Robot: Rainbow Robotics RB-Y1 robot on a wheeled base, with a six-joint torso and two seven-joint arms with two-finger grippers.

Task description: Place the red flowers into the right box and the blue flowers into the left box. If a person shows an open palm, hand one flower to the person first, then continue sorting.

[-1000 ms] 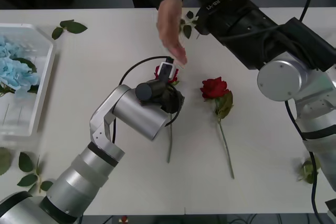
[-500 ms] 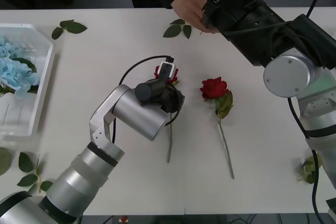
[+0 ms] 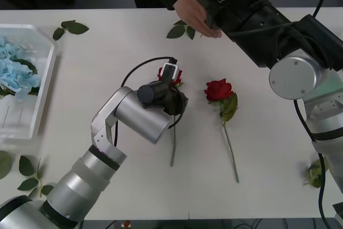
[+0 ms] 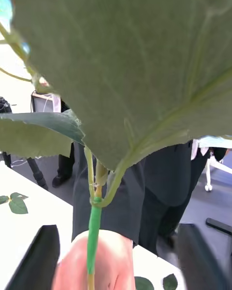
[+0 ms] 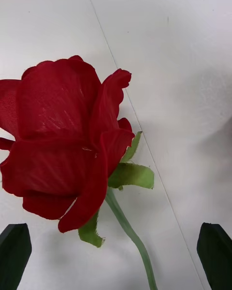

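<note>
Two red flowers lie mid-table. One rose (image 3: 218,90) lies free; the other (image 5: 63,140) lies on the table just beyond my left gripper (image 5: 116,256), which is open over its stem. Black left fingers (image 5: 14,251) stand wide apart. Blue flowers (image 3: 16,71) lie in the left box (image 3: 45,79). My right gripper (image 4: 118,263) is open at the table's far edge. Between its fingers (image 4: 41,256) runs a green stem (image 4: 94,222) with a large leaf (image 4: 145,63). The person's hand (image 3: 194,10) is closed on that stem. The right box is out of view.
Loose green leaves lie at the far left (image 3: 72,26), at the far middle (image 3: 181,29), near the front left corner (image 3: 29,170) and at the right edge (image 3: 316,174). The left arm's black cable (image 3: 140,67) loops over the table.
The person's hand, held open over the table a second ago, has drawn back to the far edge and closed on the stem at my right gripper. The left arm has not moved.
</note>
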